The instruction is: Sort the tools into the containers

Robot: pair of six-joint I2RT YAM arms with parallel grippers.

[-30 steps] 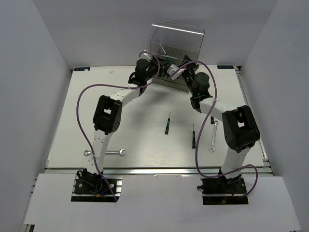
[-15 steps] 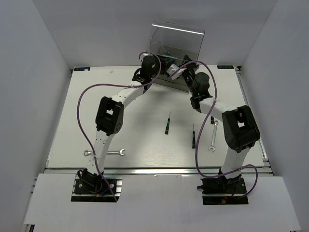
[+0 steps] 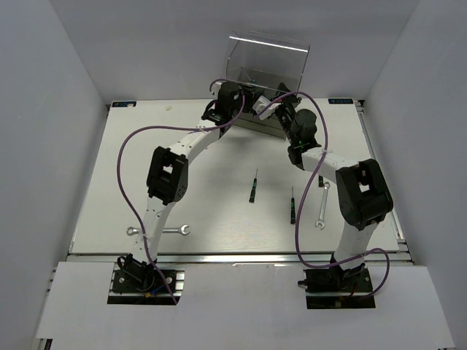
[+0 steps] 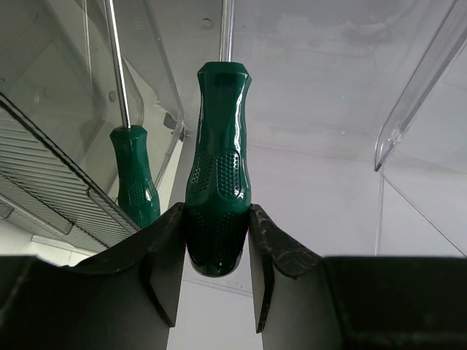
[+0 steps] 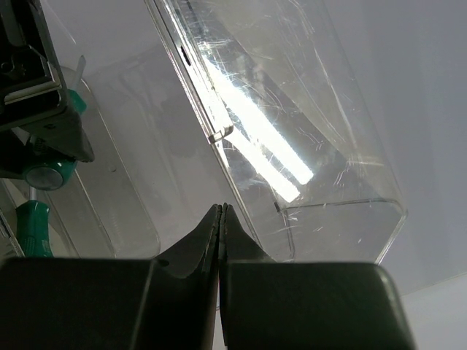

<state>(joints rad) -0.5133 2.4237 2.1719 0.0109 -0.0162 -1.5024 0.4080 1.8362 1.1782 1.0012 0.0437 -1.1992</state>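
Since both arms crowd the front of the cabinet (image 3: 266, 62) in the top view, neither tool's tip shows there; only the wrist views do.

Left tool (image 4: 215, 213) is clamped on a screwdriver (image 4: 219, 160) at the butt of its handle, w/ the shaft cut off by the frame top. Left of it, thru a clear wall, is a 2nd green handle (image 4: 133, 179) w/ a thin shaft; can't tell if it's real or a reflection. Right tool (image 5: 221, 219) is clenched tight, nothing btwn the fingers, and points at clear plastic w/ a glare streak across it.

The cabinet is tall, clear plastic, at the far edge of the table (image 3: 109, 182). Its contents can't be read from above.

The gripped screwdriver has a glossy green handle w/ dimpled grip patches, darker at the butt.

Loose on the table:
- left wrench (image 3: 158, 231), front-left
- loose screwdriver (image 3: 253, 187), mid-table
- another screwdriver (image 3: 292, 205), near it
- right wrench (image 3: 322, 208), just beside the right arm
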